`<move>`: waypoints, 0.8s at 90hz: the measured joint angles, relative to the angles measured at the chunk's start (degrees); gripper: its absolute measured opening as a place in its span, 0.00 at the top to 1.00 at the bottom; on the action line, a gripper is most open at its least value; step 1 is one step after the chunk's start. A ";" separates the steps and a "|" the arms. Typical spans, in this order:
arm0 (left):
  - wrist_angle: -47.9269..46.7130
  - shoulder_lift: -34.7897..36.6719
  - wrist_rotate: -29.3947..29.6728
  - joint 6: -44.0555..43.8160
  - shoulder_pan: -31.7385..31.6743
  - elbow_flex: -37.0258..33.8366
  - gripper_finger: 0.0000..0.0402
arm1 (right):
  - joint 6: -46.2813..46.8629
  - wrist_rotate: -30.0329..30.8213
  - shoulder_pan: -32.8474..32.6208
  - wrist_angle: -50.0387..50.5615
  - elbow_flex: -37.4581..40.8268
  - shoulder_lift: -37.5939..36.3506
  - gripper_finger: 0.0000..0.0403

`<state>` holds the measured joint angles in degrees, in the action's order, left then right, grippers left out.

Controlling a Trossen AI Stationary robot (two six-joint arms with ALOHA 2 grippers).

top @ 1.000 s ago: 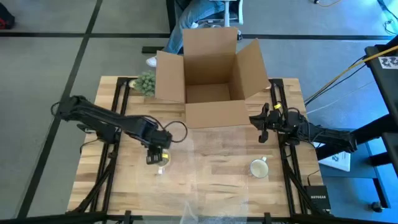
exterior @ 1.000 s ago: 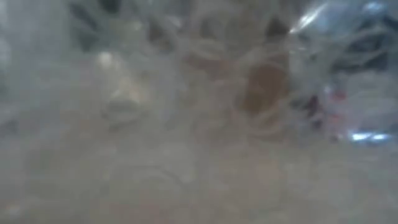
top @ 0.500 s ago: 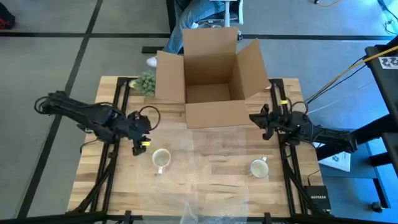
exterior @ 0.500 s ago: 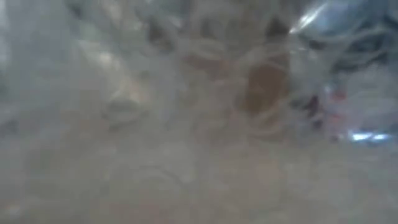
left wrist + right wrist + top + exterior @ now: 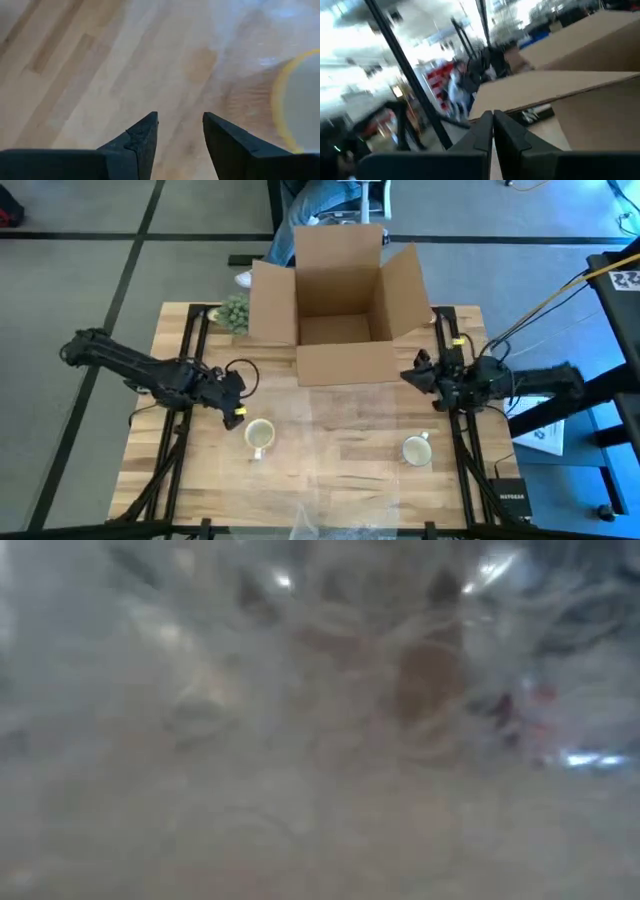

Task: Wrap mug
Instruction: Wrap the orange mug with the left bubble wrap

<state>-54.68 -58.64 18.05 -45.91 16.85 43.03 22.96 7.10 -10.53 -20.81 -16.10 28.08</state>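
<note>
With the left hand [image 5: 234,399] empty, fingers slightly parted, and the mug [image 5: 259,436] on the desk [image 5: 330,480] just beyond its tips, approach steeply down; the right hand [image 5: 418,370], fingers together, waits by the box [image 5: 340,300]

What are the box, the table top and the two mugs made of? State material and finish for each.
Box: corrugated cardboard by the look, matte brown, flaps folded open. Table top: pale wood with visible plank seams, light sheen. Left mug and right mug: probably glazed ceramic, cream and smooth; too small to be sure.
</note>
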 joint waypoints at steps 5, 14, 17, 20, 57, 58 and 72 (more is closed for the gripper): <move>0.51 0.01 0.14 -0.33 -0.37 -0.85 0.65 | -3.18 2.38 -3.36 -0.03 -4.38 7.36 1.00; 1.11 -0.01 0.17 -0.46 -0.86 -1.67 0.65 | -7.14 4.71 -8.69 1.09 -13.08 20.52 1.00; 1.64 0.01 0.22 -0.46 -0.92 -1.66 0.65 | -8.11 5.24 -10.24 2.78 -16.49 24.94 1.00; 1.86 0.01 0.33 -0.41 -0.92 -1.62 0.65 | -8.41 5.52 -11.66 4.83 -19.81 29.20 1.00; 1.82 0.01 4.06 1.46 -0.88 -1.62 0.65 | -8.70 5.99 -20.15 34.22 -60.15 70.48 1.00; 1.82 0.01 4.04 1.58 -0.89 -1.62 0.65 | -8.70 6.00 -20.23 34.98 -61.00 71.18 1.00; 1.81 0.01 3.95 2.76 -0.88 -1.62 0.65 | -7.17 6.93 -22.27 43.60 -69.82 76.81 1.00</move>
<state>-52.87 -58.63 22.00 -43.15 15.97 41.41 15.78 14.03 -32.80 22.78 -85.93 104.89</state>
